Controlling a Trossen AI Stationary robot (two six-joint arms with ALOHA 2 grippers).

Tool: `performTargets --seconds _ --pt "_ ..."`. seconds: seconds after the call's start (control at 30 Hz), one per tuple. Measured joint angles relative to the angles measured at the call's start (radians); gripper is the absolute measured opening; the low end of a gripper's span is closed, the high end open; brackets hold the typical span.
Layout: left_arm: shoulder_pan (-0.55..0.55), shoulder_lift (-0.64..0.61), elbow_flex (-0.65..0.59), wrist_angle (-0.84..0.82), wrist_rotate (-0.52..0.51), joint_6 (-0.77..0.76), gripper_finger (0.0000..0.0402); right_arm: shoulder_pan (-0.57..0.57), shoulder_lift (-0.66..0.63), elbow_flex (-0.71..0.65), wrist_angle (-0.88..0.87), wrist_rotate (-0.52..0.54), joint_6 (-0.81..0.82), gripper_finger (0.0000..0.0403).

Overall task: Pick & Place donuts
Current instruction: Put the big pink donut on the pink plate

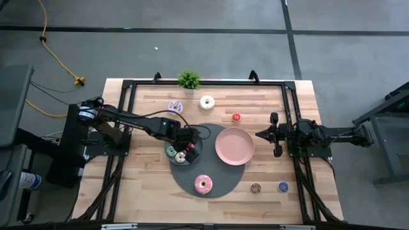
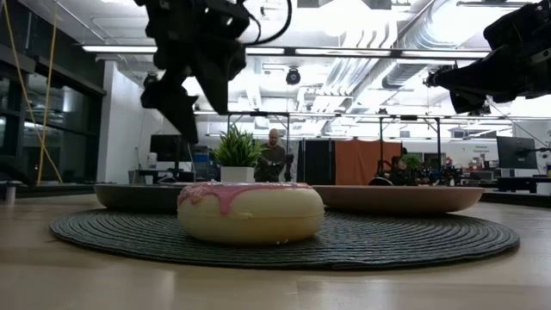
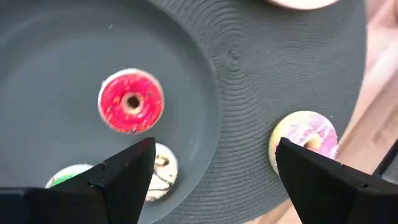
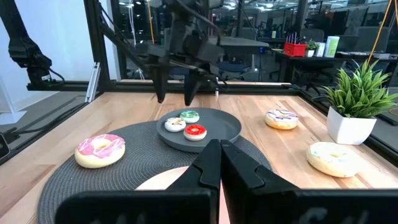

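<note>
Three tiny donuts lie flat in the grey plate (image 1: 192, 157): red (image 3: 131, 101), cream (image 3: 160, 172) and green (image 3: 69, 175). My left gripper (image 3: 214, 168) hovers open and empty above this plate (image 4: 214, 124), fingers pointing down, clear of the donuts. The pink iced donut (image 1: 203, 184) rests on the dark woven mat (image 1: 220, 182). The purple donut (image 1: 175, 107), white donut (image 1: 207, 101), another red one (image 1: 236, 117), a brown one (image 1: 255, 188) and a blue one (image 1: 282, 186) lie on the wood. My right gripper (image 1: 257, 134) waits shut beside the pink plate (image 1: 234, 145).
A potted plant (image 1: 188, 79) stands at the far edge. A black frame (image 1: 291, 102) runs along the far, left and right sides of the table. Bare wood shows near the left side and along the near edge. A person (image 2: 274, 151) sits far off in the room.
</note>
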Motion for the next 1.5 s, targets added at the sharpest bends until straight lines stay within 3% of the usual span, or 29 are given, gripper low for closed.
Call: performTargets --seconds 0.43,0.9,1.37,1.5 --pt "-0.079 0.000 0.058 0.022 0.048 0.117 0.0319 0.000 0.000 0.000 0.000 0.000 0.000 0.0000" --pt "-0.196 0.060 0.065 0.227 0.072 -0.017 0.0319 0.000 0.000 0.000 0.000 0.000 0.000 0.0000" --pt "-0.221 0.127 0.103 0.212 0.088 0.004 0.0319 0.000 0.000 0.000 -0.002 0.000 0.000 0.0000" --pt "-0.228 0.162 0.102 0.206 0.085 -0.111 0.0319 0.000 0.000 0.000 -0.002 -0.001 0.000 0.0000"
